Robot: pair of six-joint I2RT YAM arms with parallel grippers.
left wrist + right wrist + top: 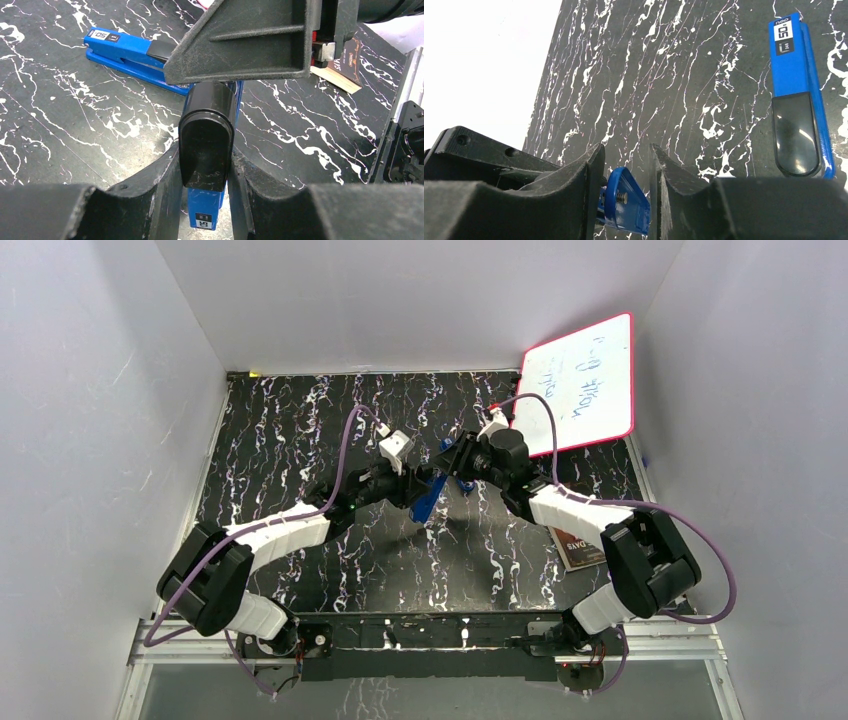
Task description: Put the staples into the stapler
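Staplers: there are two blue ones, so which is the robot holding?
The stapler clamped in the left pincer, black top toward the wrist camera, with the right pincer at its far end. The other stapler lies flat on the table, untouched.

Black table w/ white streaks (pixel 290 430). Blue stapler (pixel 125 50) lies flat near middle. Dark red book (pixel 576 546) at 4 o'clock, whiteboard (pixel 582 385) at 1.

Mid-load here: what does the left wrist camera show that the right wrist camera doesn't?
Left wrist only: the left jaws clamped on the held stapler at its black cap, plus the dark red book. Right wrist only: that stapler's blue rounded end between the right jaws; grip unclear. Both: a second stapler lying flat on the table.
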